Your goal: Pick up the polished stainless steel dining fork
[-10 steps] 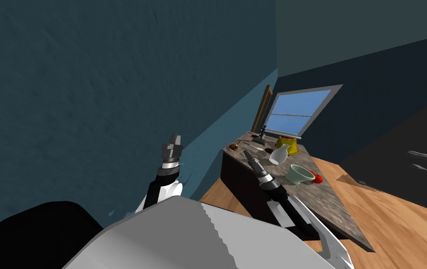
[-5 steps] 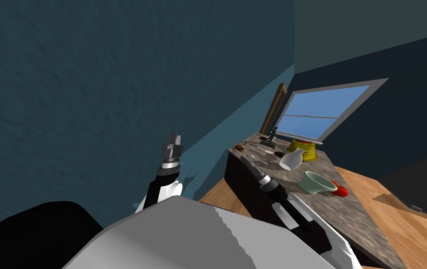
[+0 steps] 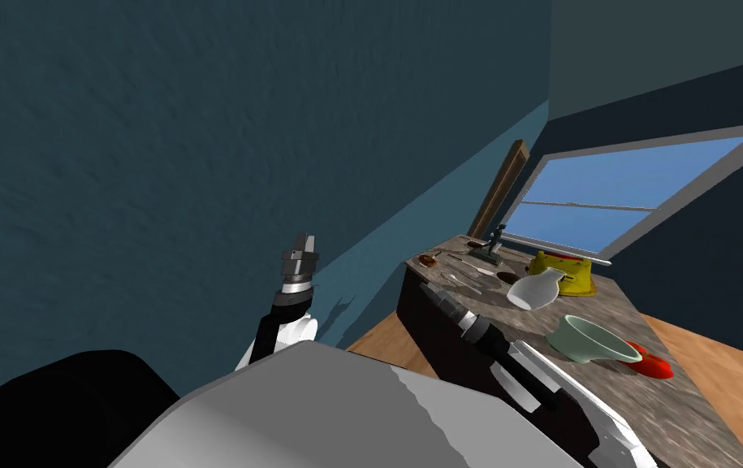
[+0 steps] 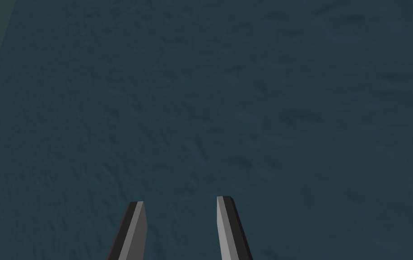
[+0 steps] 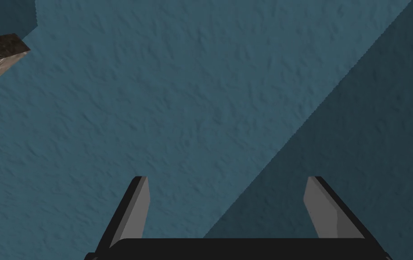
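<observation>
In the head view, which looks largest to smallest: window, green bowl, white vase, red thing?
window
green bowl
white vase
red thing
The bowl is nearer the camera than the vase, so their true order is unsure.

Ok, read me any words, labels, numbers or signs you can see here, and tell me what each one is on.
No readable text in any view.
The yellow object, white vase, green bowl and stone-patterned counter show no lettering.
The small items at the counter's far end are too small to tell.
</observation>
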Controlling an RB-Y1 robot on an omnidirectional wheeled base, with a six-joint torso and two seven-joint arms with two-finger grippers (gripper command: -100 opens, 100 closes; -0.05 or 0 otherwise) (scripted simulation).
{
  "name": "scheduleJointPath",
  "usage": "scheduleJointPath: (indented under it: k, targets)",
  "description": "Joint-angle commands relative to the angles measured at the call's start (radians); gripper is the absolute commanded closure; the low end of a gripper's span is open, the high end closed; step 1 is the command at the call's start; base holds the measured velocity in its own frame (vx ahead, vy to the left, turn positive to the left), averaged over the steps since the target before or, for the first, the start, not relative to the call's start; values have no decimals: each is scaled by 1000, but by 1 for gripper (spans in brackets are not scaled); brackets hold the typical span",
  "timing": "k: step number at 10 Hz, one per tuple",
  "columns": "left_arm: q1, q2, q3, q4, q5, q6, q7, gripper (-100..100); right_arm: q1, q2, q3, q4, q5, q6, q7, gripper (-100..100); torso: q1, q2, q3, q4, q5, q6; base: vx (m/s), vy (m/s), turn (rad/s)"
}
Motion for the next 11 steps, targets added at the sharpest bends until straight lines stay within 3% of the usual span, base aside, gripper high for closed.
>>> scheduleJointPath:
  k: [1, 11]
  targets:
    - [0, 0, 0, 0, 0, 0, 0, 0, -18, -50, 27, 50, 22, -4, -8, -100, 0, 0, 0, 0, 0, 0, -16, 5, 314]
    - [0, 0, 0, 0, 0, 0, 0, 0, -32, -350, 128, 354, 99, -69, -44, -100, 0, -1, 0, 0, 0, 1, -7, 9, 215]
